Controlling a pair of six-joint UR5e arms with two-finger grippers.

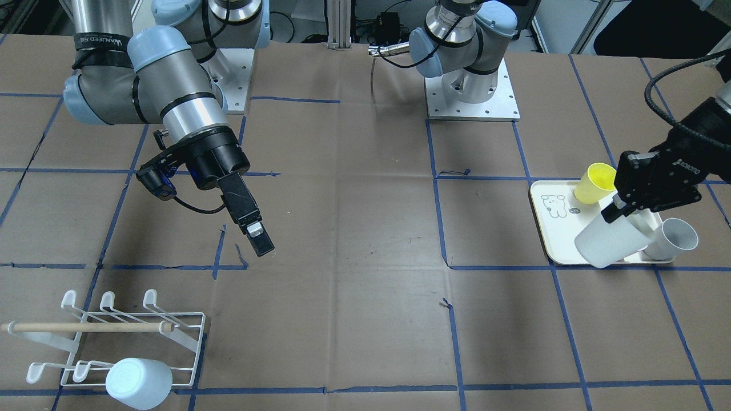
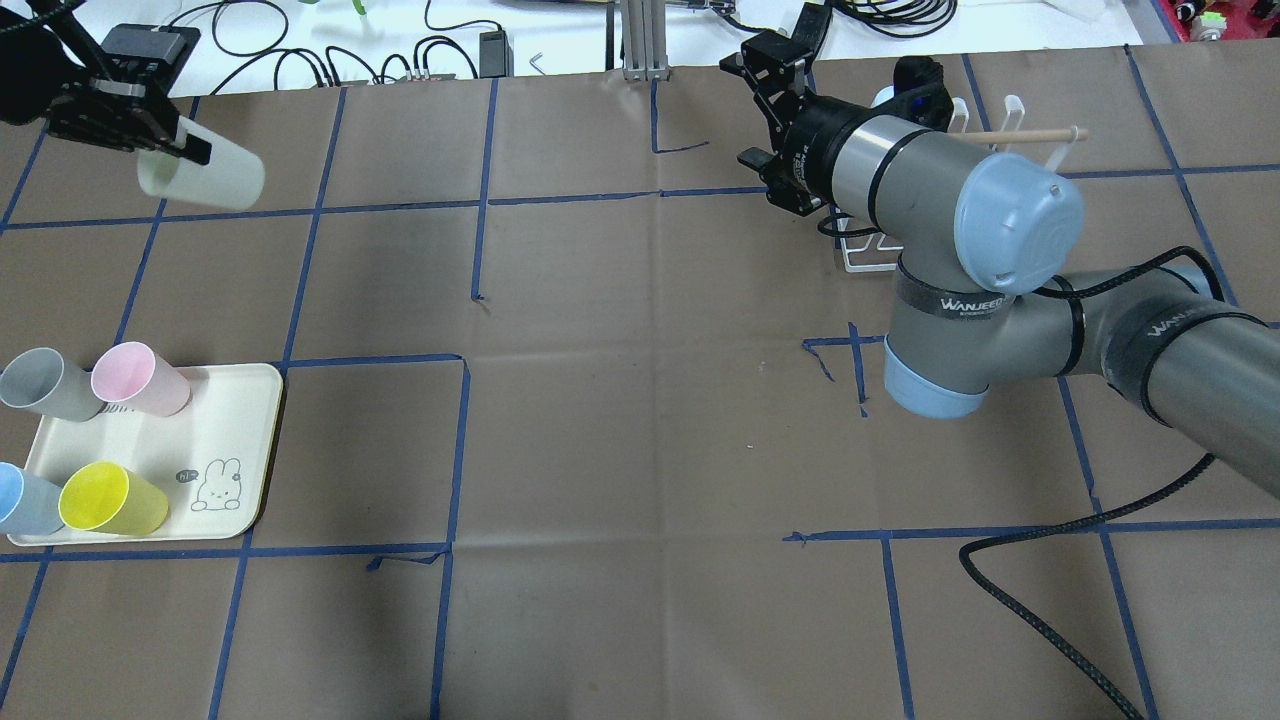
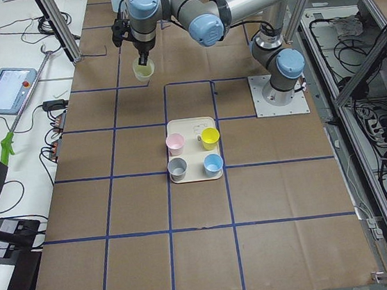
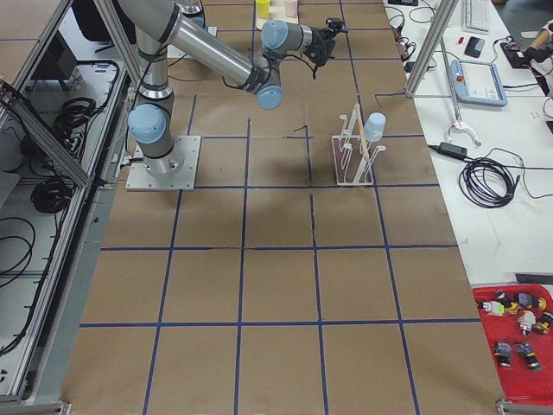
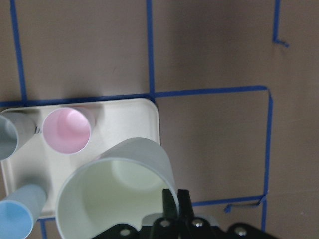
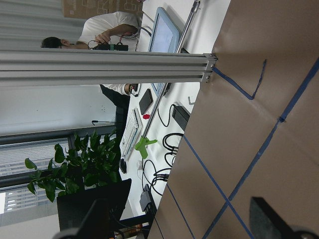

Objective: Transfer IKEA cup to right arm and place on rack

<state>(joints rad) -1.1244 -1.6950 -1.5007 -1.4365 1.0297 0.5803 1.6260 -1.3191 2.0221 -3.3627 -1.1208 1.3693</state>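
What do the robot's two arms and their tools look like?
Both arms are silver-grey tubes with pale-blue caps on the joints. The right arm wears a black band with white letters; the right tool is long, thin and black. The left arm ends in the left tool, chunkier, black, marked ROBOTIQ, with a thick braided cable.

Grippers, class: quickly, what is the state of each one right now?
Left gripper: closed on the rim of a pale cup.
Right gripper: open, holding nothing.
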